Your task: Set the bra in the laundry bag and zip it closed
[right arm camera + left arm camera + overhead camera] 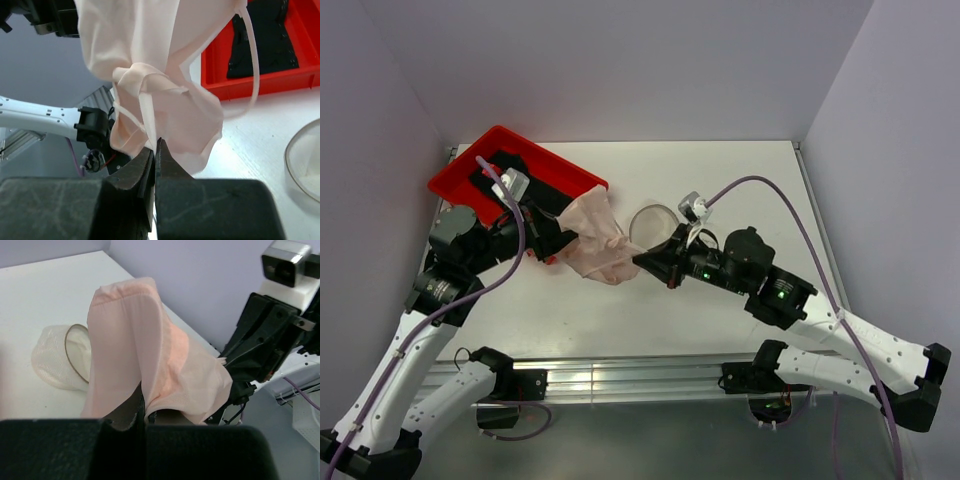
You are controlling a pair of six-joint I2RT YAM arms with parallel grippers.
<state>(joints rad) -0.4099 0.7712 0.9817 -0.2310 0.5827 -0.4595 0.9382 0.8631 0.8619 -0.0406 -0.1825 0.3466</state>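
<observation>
The pale pink bra hangs between my two grippers above the middle of the table. My left gripper is shut on its left edge; the fabric rises from the closed jaws. My right gripper is shut on its right side, pinching a strap and fabric. The round white mesh laundry bag lies on the table just right of the bra, its rim open. It also shows in the left wrist view and at the right edge of the right wrist view.
A red plastic tray holding a black cloth sits at the back left of the white table. Lavender-grey walls stand behind and on both sides. A purple cable arcs above the right arm.
</observation>
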